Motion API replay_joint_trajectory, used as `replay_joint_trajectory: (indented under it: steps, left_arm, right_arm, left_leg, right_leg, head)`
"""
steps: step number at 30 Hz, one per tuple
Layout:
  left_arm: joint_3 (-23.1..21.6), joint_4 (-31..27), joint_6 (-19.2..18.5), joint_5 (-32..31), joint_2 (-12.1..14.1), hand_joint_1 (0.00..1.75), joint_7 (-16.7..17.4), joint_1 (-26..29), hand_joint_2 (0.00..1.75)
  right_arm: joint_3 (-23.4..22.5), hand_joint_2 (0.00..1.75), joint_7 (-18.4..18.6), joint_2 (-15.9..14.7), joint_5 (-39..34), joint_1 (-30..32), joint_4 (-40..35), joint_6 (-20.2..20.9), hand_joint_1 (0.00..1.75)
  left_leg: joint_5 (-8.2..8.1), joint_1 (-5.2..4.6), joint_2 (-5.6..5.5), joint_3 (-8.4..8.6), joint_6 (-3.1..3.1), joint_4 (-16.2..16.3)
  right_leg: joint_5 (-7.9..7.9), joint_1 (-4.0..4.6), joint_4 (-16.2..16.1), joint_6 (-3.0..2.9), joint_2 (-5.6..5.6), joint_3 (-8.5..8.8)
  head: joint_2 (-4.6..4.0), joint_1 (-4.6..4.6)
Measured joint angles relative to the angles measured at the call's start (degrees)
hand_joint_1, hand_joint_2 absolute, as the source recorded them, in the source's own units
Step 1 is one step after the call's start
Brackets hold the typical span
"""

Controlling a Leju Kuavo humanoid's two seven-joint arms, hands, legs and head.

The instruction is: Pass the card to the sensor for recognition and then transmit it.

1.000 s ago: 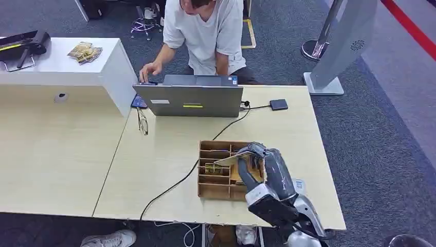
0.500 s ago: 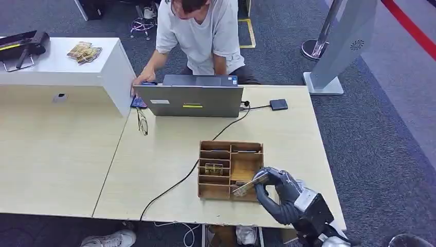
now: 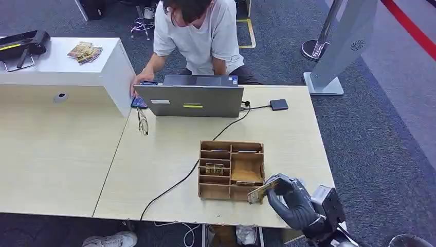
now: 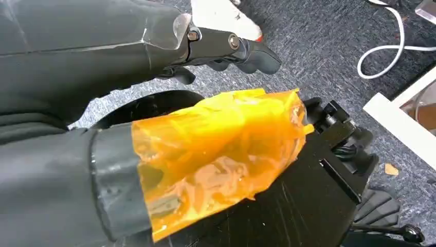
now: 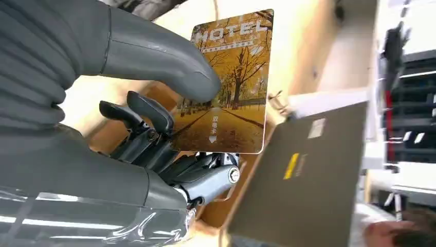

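Right robot hand (image 3: 289, 198) hangs over the near right edge of the bench (image 3: 288, 134), pinching a hotel card (image 3: 262, 190) between its thick grey thumb and darker fingers. In the head view the card juts from the hand toward the wooden tray (image 3: 230, 169), its free end just beside the tray's near right corner. The right wrist view shows the same robot hand (image 5: 154, 134) with the thumb pressed on the printed face of the card (image 5: 229, 87), which carries the word HOTEL over a picture of autumn trees and a path; the fingers (image 5: 149, 116) sit behind the card.

Left robot hand (image 4: 154, 77) appears in its own wrist view above grey carpet, a thumb wrapped in orange tape (image 4: 216, 154) in front and dark fingers (image 4: 241, 46) curled in behind; whether they close on anything I cannot tell.

On the bench, the tray is split into compartments, and one slot on its left side holds a small card (image 3: 214, 168). A black cable (image 3: 180, 180) runs from the near edge past the tray toward an open laptop (image 3: 188, 98) at the far side. A small black box (image 3: 278, 104) lies to the right of the laptop, joined to it by a cord, and glasses (image 3: 142, 121) lie to its left. A person (image 3: 198, 33) in a pale shirt leans over the laptop from the far side.
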Motion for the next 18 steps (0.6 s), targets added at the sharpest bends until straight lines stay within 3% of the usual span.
replay_joint_trajectory:
  steps: [18]
  left_arm:
    - [0.00,0.00,0.22,0.37,0.07,0.00,0.00,0.02,0.00]
  right_arm:
    - [-8.34,1.75,3.37,-9.76,-0.78,5.63,2.36,0.66,1.75]
  left_leg:
    - [-0.06,-0.03,0.00,-0.02,0.09,0.06]
  right_leg:
    - [-0.06,-0.05,-0.01,0.09,0.00,0.03]
  head:
    - [0.00,0.00]
